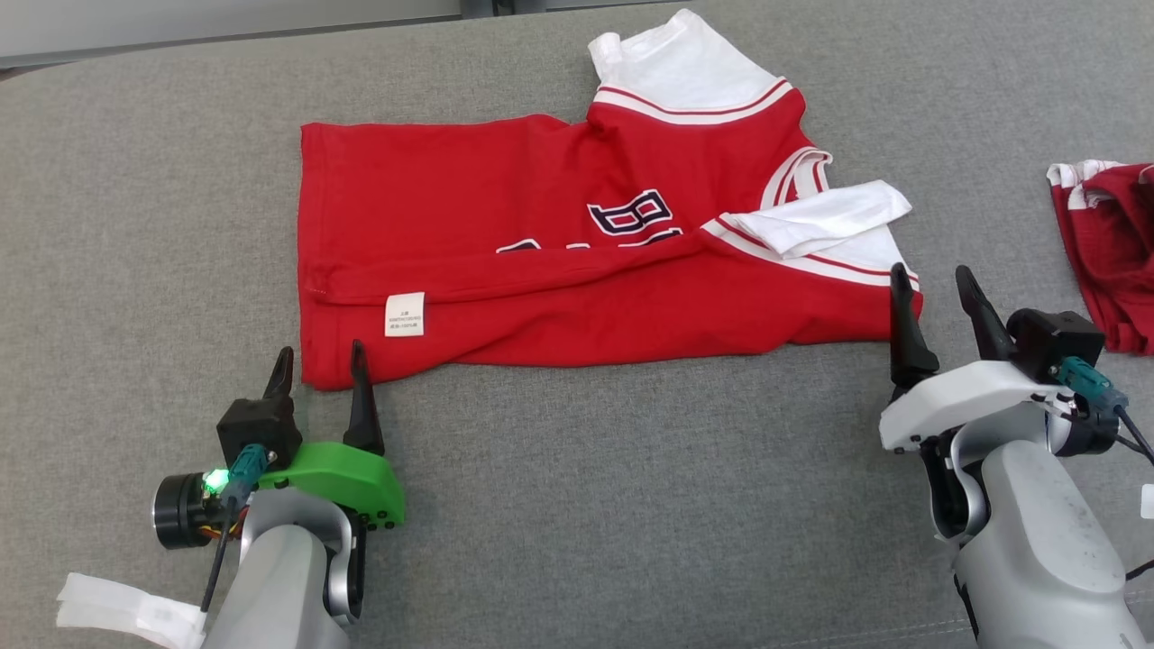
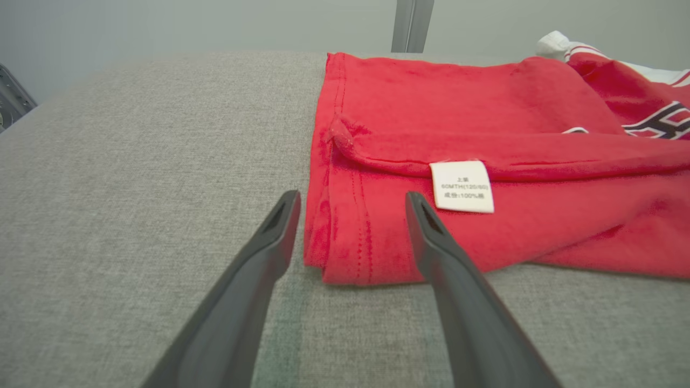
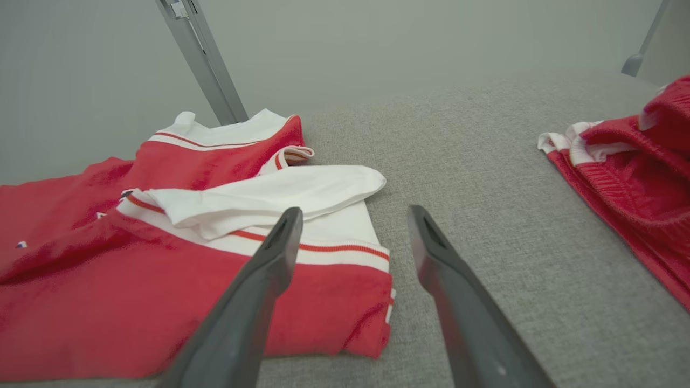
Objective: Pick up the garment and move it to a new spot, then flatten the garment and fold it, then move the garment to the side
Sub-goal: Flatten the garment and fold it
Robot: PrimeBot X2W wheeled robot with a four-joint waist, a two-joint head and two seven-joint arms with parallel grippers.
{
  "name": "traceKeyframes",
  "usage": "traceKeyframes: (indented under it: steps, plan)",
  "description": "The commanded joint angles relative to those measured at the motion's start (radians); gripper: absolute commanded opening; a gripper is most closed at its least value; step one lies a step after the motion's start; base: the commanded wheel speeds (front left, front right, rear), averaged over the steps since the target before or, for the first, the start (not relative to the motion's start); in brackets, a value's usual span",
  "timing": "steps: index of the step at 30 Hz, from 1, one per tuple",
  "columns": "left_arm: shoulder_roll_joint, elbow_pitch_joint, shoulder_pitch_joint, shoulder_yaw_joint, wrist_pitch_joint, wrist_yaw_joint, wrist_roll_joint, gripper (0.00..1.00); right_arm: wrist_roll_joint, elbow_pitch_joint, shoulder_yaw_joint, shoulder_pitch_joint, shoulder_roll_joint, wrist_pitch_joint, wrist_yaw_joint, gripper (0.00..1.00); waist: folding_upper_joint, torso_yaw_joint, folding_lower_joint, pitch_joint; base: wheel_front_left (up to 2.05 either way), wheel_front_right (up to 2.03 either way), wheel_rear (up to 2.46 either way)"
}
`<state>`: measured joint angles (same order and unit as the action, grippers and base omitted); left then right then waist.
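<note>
A fold in the garment point(image 1: 505, 207) hides half its lettering point(image 1: 631, 216), its label point(image 1: 405, 315) is too small to read, and the red cloth point(image 1: 1113, 261) at right runs off-frame.

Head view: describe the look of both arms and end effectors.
Left end effector: two long dark tapered fingers on a green shell, black block, teal plug, lit green light. Right end effector: same fingers, white shell, teal plug with black cable. Both forearms pale grey.

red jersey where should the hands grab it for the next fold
Likely its near corners, coming low from the robot's side: left hand on the doubled hem corner, right hand on the corner by the white sleeve. The red jersey lies flat; those layered edges give a lip.
</note>
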<state>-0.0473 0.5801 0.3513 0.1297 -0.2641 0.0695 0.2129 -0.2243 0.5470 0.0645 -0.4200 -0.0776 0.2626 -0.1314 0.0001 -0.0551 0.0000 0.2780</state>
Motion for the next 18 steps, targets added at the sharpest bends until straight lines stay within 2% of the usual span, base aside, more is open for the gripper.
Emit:
traceKeyframes:
  steps: [1,6,10,11,12,13,14,18]
  plan:
    - [-0.007,0.002,-0.003,-0.002,0.001,0.008,0.014,1.0,0.006,0.004,-0.004,0.016,-0.002,0.003,0.002,1.0,-0.0001,-0.001,0.0,0.003,0.0,0.0,0.0]
    - [-0.007,0.042,0.024,-0.001,0.001,0.016,0.012,1.0,0.007,0.019,-0.012,0.026,0.002,0.003,0.002,1.0,-0.0001,-0.007,0.0,0.019,0.0,0.0,0.0]
    - [-0.006,0.079,0.039,0.005,0.001,0.002,0.018,1.0,0.01,0.042,-0.022,0.02,0.003,0.003,0.002,1.0,-0.0001,-0.011,0.0,0.028,0.0,0.0,0.0]
    - [-0.006,0.091,0.041,0.009,0.001,-0.001,0.022,0.89,0.014,0.048,-0.026,0.017,0.003,0.003,0.002,1.0,-0.0001,-0.011,0.0,0.03,0.0,0.0,0.0]
    - [-0.006,0.096,0.045,0.012,0.001,-0.001,0.023,0.55,0.014,0.053,-0.026,0.015,0.003,0.003,0.002,1.0,-0.0001,-0.011,0.0,0.032,0.0,0.0,0.0]
    - [-0.006,0.105,0.046,0.014,0.001,-0.006,0.033,0.3,0.014,0.062,-0.027,0.012,0.003,0.003,0.002,1.0,-0.0001,-0.011,0.0,0.034,0.0,0.0,0.0]
    - [-0.006,0.113,0.046,0.018,0.002,-0.009,0.035,0.0,0.015,0.07,-0.03,0.01,0.003,0.003,0.002,1.0,-0.0001,-0.01,0.0,0.036,0.0,0.0,0.0]
    - [-0.006,0.133,0.051,0.028,0.002,-0.016,0.041,0.0,0.009,0.107,-0.039,-0.003,0.002,0.003,0.002,1.0,-0.0001,-0.004,0.0,0.044,0.0,0.0,0.0]
